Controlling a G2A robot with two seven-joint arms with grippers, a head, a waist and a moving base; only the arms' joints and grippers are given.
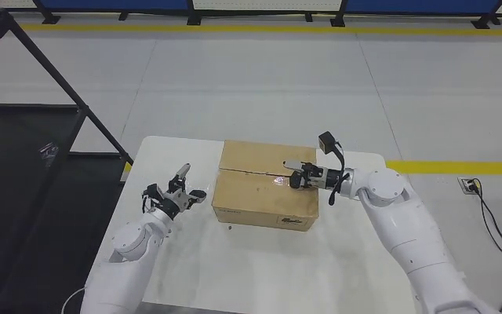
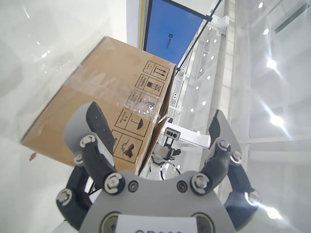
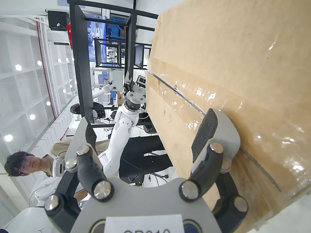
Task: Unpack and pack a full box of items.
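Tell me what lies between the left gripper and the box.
Only bare white table lies between the left gripper and the box, seen in the top view.

I'm seeing the taped box (image 1: 263,206) sitting centred on the counter (image 1: 259,267); my right gripper (image 1: 290,173) is hovering over its top, my left gripper (image 1: 191,181) hanging just beside it at nine o'clock.

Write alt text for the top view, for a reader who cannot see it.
A closed, taped cardboard box sits on a white table. The right hand is open over the seam on the box's top, and the left hand is open beside the box's end, apart from it.
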